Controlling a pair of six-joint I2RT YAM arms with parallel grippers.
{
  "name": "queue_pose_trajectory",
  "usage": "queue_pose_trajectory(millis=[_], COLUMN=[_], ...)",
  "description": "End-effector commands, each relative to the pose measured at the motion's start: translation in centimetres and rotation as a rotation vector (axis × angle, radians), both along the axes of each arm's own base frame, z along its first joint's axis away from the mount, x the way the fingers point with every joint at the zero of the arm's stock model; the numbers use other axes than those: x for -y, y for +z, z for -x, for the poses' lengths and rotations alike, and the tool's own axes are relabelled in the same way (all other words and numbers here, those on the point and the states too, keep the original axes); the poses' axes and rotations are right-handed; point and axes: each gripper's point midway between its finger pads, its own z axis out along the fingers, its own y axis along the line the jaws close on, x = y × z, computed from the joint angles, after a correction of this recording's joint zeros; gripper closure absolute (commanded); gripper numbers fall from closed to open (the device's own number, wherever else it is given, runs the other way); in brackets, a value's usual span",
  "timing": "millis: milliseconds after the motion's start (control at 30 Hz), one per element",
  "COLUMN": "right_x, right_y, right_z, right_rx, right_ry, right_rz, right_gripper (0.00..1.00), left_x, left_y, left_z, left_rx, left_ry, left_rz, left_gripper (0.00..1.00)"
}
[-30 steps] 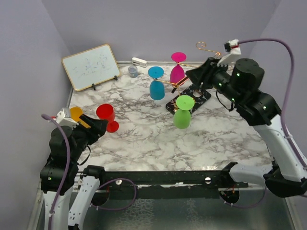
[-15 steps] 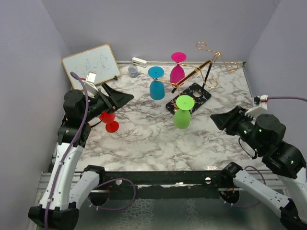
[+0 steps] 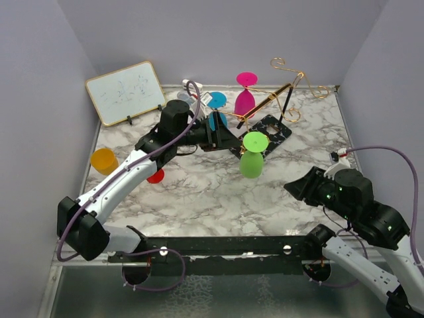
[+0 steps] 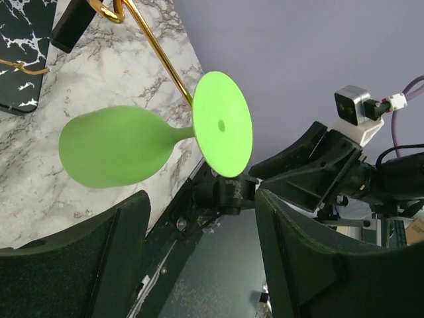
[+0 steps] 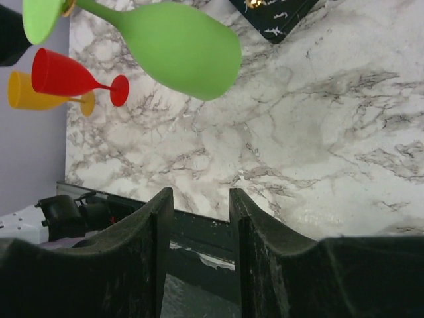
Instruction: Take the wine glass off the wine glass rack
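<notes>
The wine glass rack (image 3: 278, 93) is gold wire on a black patterned base (image 3: 271, 129) at the back right. A green wine glass (image 3: 252, 156) hangs upside down from its near arm, a blue one (image 3: 214, 101) and a pink one (image 3: 246, 97) from others. My left gripper (image 3: 224, 136) is open and empty just left of the green glass. In the left wrist view the green glass (image 4: 112, 156) and its foot (image 4: 222, 132) lie ahead of the gripper (image 4: 199, 225), not between the fingers. My right gripper (image 3: 295, 187) is open and empty, high above the table at the near right; its view shows the green glass (image 5: 179, 46) far ahead of the gripper (image 5: 201, 205).
An orange glass (image 3: 104, 161) stands at the left, and a red glass (image 3: 156, 175) is mostly hidden under my left arm. A whiteboard (image 3: 126, 91) leans at the back left, with a small grey cup and a white eraser behind the arm. Purple walls close in three sides.
My left arm has swung from the near left across to the rack, beside the green glass. My right arm has drawn back from the rack to the near right.
</notes>
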Motion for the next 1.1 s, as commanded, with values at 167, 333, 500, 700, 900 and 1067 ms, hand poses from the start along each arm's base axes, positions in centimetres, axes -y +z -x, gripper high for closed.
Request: queue_pose_trajectory(millis=[167,333,500,700,900,1067], right_x=[-0.6,-1.0,-0.7,-0.2,-0.1,0.0], right_y=[0.0,-0.1,0.0,0.2,0.2,0.2], right_z=[1.4,1.2,1.2,1.2,1.2,1.2], right_rx=[0.027,0.033,0.042,0.053,0.053,0.056], right_ry=[0.069,0.082,0.073,0.049,0.045,0.04], right_rz=[-0.051,-0.06,-0.06,-0.057,-0.056,-0.057], right_gripper=[0.62,0.63,0.64,0.65,0.65,0.65], left_x=[2.4,3.5,4.2,4.6,4.8,4.8], left_y=[2.1,1.8,1.7,1.4,1.3,1.3], left_z=[-1.3,-1.8,-2.0,-2.0,-1.8,-1.4], left_rx=[0.065,0.023,-0.007,-0.036,-0.058,-0.066], left_ry=[-0.024,-0.046,-0.07,-0.083,-0.099,-0.111], left_rz=[0.077,0.119,0.146,0.158,0.179,0.183], left_gripper=[0.34,0.37,0.44,0.49,0.7,0.75])
